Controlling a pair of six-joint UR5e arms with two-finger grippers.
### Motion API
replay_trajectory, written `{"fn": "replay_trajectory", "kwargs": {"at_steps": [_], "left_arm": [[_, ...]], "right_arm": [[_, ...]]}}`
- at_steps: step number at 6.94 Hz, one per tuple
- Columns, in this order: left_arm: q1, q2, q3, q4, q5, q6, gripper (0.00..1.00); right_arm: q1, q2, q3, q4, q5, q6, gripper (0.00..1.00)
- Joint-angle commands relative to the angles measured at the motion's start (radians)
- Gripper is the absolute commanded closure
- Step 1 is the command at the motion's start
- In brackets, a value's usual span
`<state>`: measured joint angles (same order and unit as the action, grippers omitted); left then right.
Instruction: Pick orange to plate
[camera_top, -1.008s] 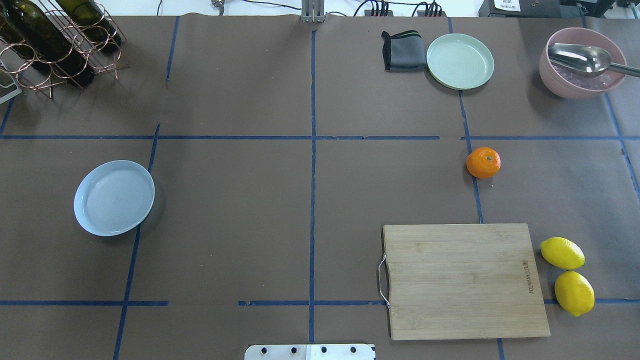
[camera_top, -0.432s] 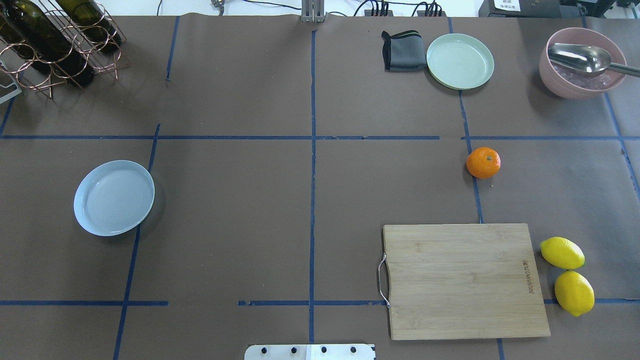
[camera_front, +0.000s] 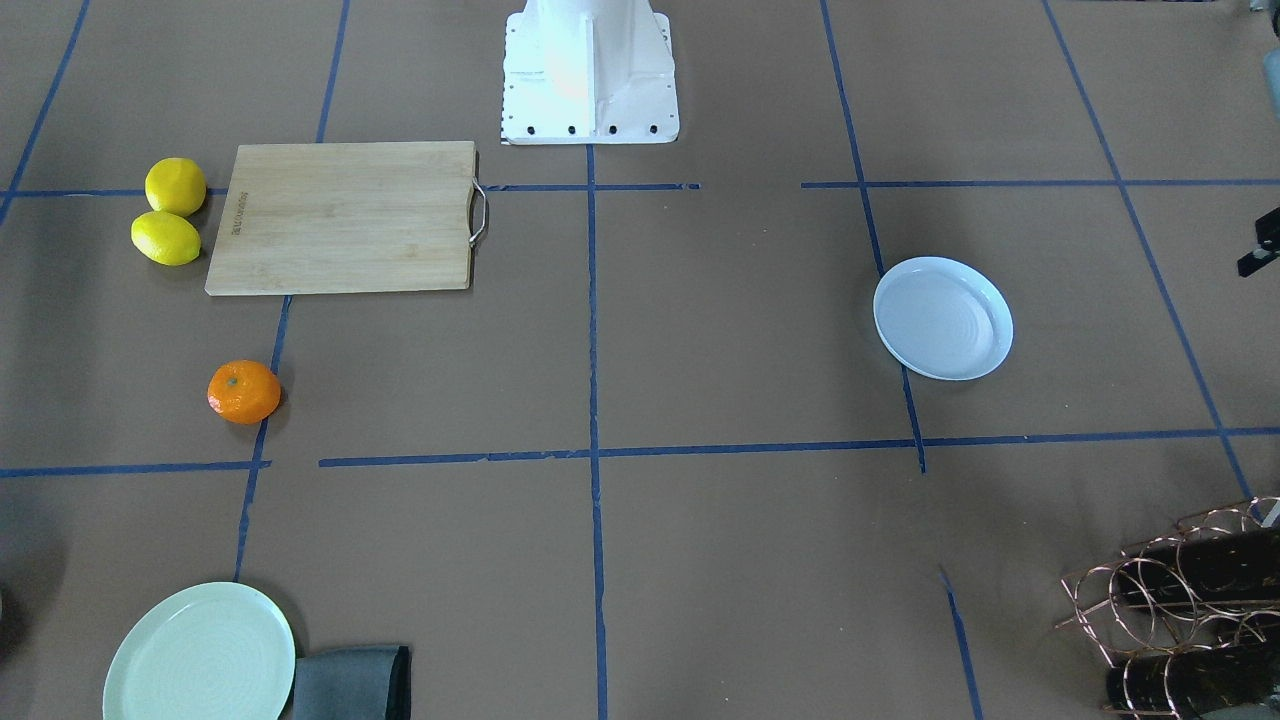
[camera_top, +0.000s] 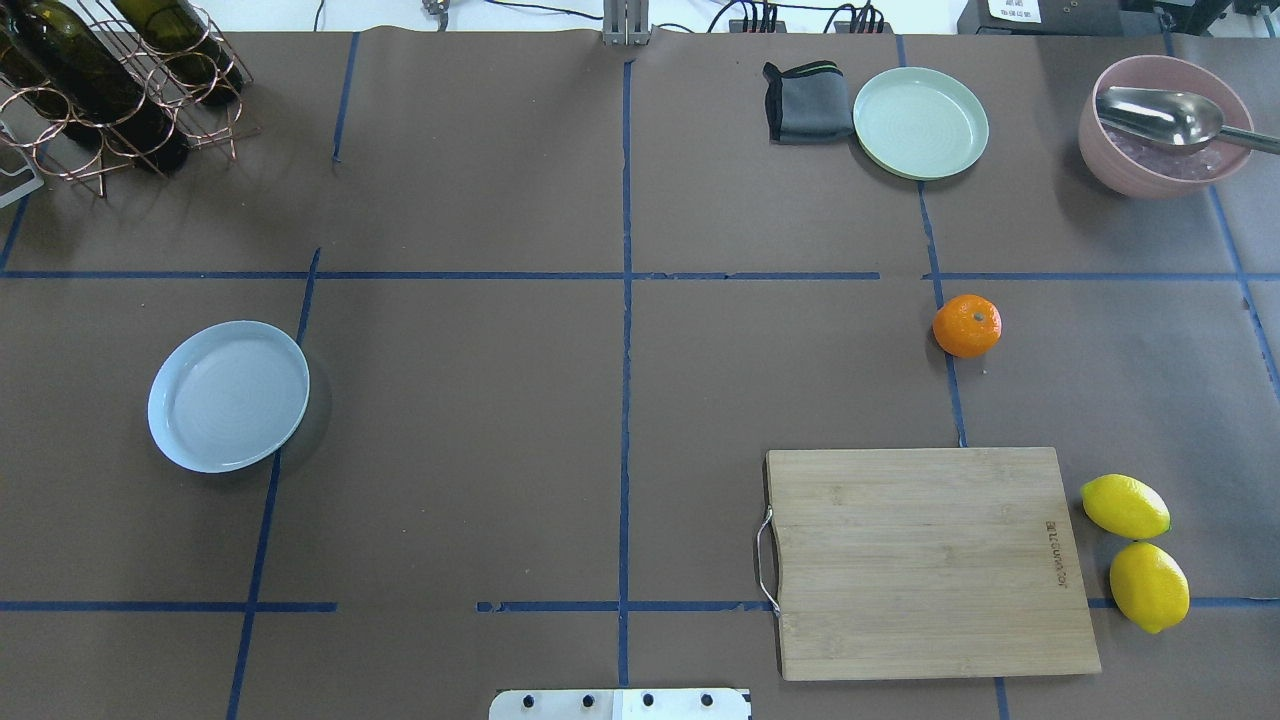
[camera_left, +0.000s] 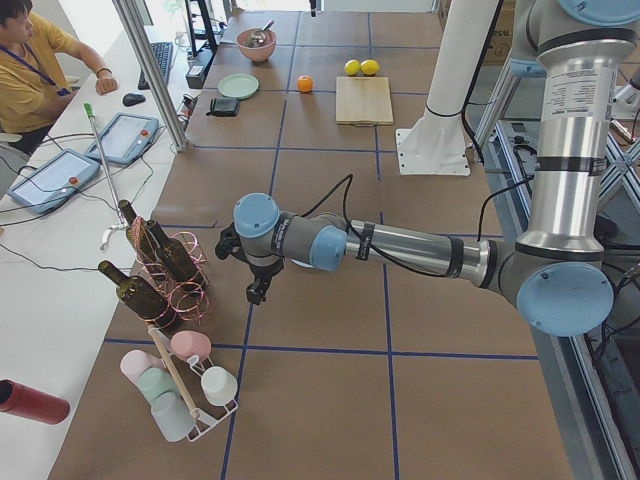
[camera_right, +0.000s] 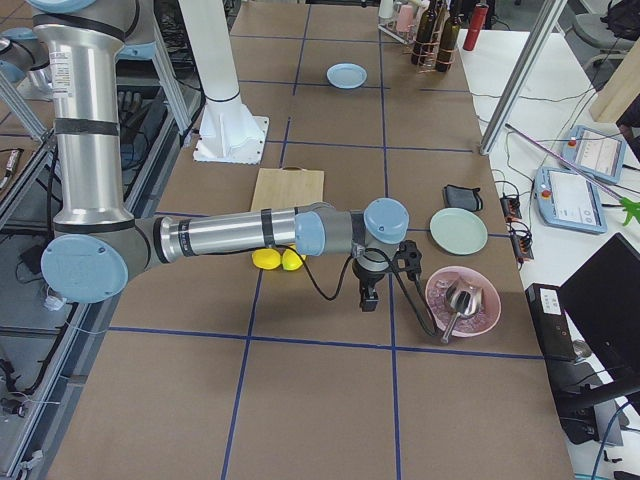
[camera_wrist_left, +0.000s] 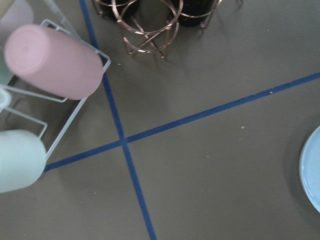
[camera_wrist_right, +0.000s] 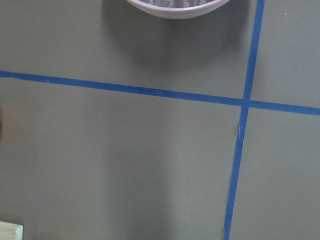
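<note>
No grasp yet: the right gripper (camera_right: 368, 300), fingers open, is waiting to reach the small glossy orange fruit (camera_top: 967, 326) beyond the rectangular bamboo board (camera_top: 930, 560).

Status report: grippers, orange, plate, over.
Left gripper, right gripper: open, both off the orange. Orange on table, untouched. Plate empty. Board near orange, apart.
</note>
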<state>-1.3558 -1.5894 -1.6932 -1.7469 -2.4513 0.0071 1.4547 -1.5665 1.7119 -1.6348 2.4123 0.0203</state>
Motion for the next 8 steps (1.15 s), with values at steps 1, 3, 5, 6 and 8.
{"fn": "replay_trajectory", "kwargs": {"at_steps": [1, 3, 5, 6, 8], "left_arm": [[0.223, 0.0, 0.027, -0.285, 0.105, -0.434, 0.0], [0.39, 0.002, 0.075, -0.48, 0.191, -0.732, 0.0], [0.457, 0.002, 0.093, -0.485, 0.285, -0.782, 0.03], [0.458, 0.002, 0.096, -0.487, 0.285, -0.782, 0.07], [0.46, 0.008, 0.107, -0.485, 0.285, -0.782, 0.42]], "right_arm": [[-0.004, -0.003, -0.003, 0.015, 0.001, 0.004, 0.0], [-0.005, -0.003, -0.002, 0.016, 0.001, 0.004, 0.0], [-0.005, -0.001, -0.003, 0.02, 0.001, 0.004, 0.0], [-0.005, -0.003, -0.003, 0.02, 0.001, 0.004, 0.0], [-0.005, -0.001, -0.003, 0.02, 0.001, 0.004, 0.0]]}}
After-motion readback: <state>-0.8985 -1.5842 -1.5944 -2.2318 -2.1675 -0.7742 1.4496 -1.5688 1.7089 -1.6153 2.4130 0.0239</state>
